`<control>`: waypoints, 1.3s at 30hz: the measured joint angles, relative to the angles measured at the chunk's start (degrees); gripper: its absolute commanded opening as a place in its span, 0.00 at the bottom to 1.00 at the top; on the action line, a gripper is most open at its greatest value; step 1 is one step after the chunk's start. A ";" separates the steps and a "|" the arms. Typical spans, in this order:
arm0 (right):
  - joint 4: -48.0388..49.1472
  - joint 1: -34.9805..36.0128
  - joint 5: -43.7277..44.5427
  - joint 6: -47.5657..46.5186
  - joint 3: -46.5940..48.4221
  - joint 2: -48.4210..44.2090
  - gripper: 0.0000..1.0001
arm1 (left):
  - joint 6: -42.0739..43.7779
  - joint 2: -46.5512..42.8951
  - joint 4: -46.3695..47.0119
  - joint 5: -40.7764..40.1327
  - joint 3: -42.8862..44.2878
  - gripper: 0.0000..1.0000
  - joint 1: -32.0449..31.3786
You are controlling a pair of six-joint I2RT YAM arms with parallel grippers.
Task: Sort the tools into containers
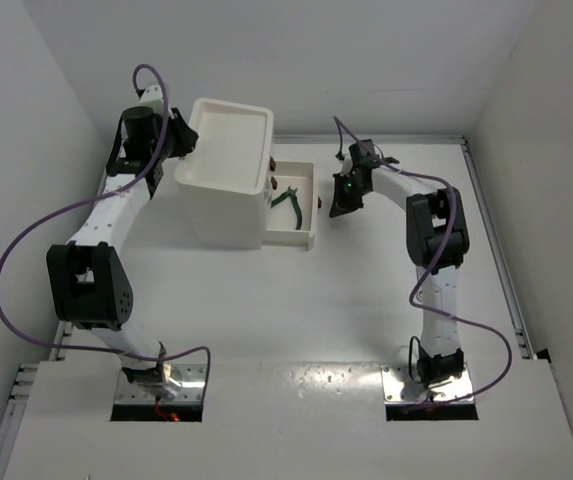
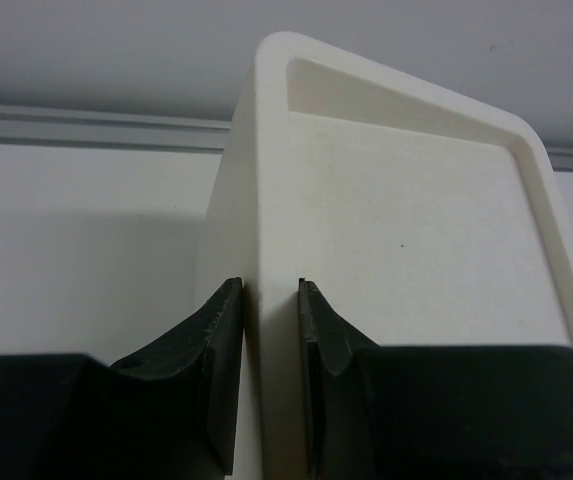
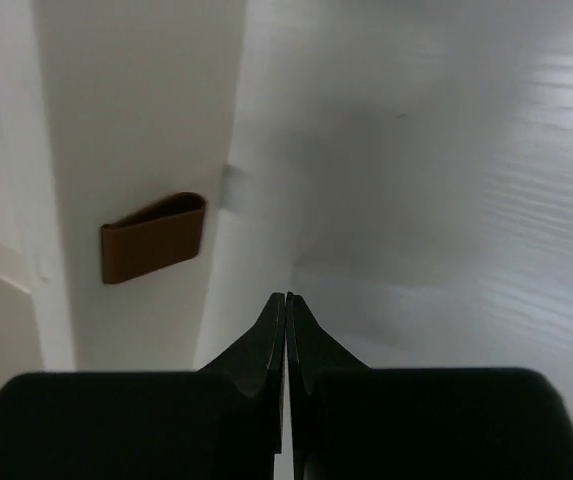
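My left gripper (image 1: 180, 140) clamps the white cabinet (image 1: 228, 215); my right gripper (image 1: 346, 197) is closed on nothing
From above, slim green-handled pliers (image 1: 288, 203) lie aslant in the pulled-out drawer (image 1: 291, 238), with the right gripper just beside its front, over the counter (image 1: 266, 310). Left wrist: my dark fingers (image 2: 211, 340) pinch the raised rim of the shallow white tray top (image 2: 406, 220). Right wrist: fingertips (image 3: 272, 330) pressed together near the drawer's dark red handle (image 3: 153, 236)

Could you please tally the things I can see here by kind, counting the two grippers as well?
Grippers: 2 (left gripper, right gripper)
White cabinet: 1
Pulled-out drawer: 1
Green-handled pliers: 1
Total: 5
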 measured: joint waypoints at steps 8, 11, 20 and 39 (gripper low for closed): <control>1.31 3.45 -9.38 6.69 5.95 4.92 0.00 | 0.02 -0.04 0.09 0.20 -0.11 0.00 0.00; 2.16 4.13 -11.19 8.31 7.91 6.01 0.00 | 0.00 -0.11 0.37 0.28 -0.31 0.00 0.00; 4.72 7.72 -13.79 11.45 11.80 9.05 0.00 | -0.04 -0.15 0.66 0.37 -0.52 0.00 0.00; 9.42 11.13 -16.65 16.74 18.58 15.76 0.06 | -3.08 -0.98 5.25 0.57 -3.34 0.00 -0.17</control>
